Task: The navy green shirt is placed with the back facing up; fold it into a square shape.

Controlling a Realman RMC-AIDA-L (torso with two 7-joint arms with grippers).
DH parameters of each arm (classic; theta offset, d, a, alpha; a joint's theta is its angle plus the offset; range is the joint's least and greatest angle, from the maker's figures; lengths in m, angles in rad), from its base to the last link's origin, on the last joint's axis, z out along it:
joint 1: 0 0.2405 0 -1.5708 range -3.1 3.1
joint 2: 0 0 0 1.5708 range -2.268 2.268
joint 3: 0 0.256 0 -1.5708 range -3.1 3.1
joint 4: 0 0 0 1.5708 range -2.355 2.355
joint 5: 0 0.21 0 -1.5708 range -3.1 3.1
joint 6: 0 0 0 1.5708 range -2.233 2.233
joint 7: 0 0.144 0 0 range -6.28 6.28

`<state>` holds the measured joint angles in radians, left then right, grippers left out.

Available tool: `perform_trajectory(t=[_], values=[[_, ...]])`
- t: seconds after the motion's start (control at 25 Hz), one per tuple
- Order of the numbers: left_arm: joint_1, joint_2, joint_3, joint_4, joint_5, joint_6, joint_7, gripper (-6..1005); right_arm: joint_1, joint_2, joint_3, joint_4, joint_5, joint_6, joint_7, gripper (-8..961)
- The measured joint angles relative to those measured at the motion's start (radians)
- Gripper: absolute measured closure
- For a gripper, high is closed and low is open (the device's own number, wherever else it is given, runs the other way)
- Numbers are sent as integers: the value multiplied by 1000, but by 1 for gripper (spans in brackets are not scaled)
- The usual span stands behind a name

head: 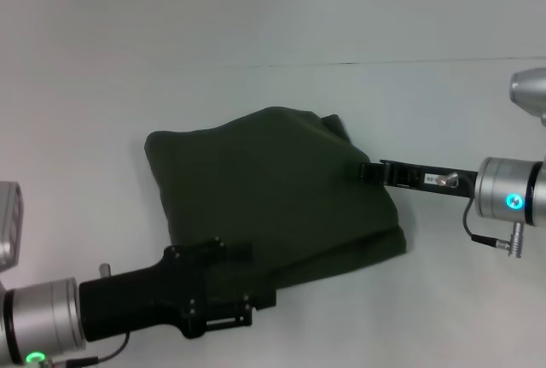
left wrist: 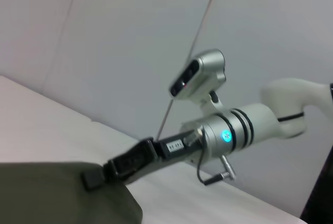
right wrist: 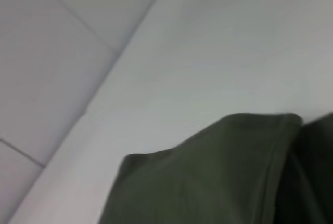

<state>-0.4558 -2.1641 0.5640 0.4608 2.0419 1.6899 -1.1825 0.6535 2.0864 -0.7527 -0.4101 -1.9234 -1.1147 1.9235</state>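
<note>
The navy green shirt (head: 273, 193) lies in the middle of the white table as a folded, roughly square dark olive bundle, plain side up. My left gripper (head: 235, 283) is at the shirt's near edge, open, with its black fingers (head: 223, 251) spread over the cloth. My right gripper (head: 368, 172) reaches in from the right and is shut on the shirt's right edge. The left wrist view shows that same right gripper (left wrist: 94, 178) pinching the edge of the shirt (left wrist: 57, 193). The right wrist view shows a folded hem of the shirt (right wrist: 218, 177) close up.
The white table (head: 281, 334) spreads around the shirt on all sides. A thin dark seam (head: 341, 64) runs across the far part of the surface. The right arm's silver wrist (head: 508, 197) hangs over the table's right side.
</note>
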Motion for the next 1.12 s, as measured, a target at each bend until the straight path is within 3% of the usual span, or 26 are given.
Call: perform_trajectory(t=[0.28,0.36,0.6,0.8,1.12], values=[[-20,1,-65,25,-7,-23,-58,186,-21,-11,7,-12,3,37,-23,908],[-25,1,-103,25,-8,-37,-60,186,-22,-14,8,-19,3,55,-22,692],[-50,1,-224,25,-31,-108,-106,187,-44,-15,89,-97,7,40,-14,448],[-80,10,-240,24,-59,-230,-248,187,-81,-22,143,-150,62,-109,-30,232],[-122,21,-237,18,-78,-464,-531,188,-123,-49,161,-187,105,-221,0,101]])
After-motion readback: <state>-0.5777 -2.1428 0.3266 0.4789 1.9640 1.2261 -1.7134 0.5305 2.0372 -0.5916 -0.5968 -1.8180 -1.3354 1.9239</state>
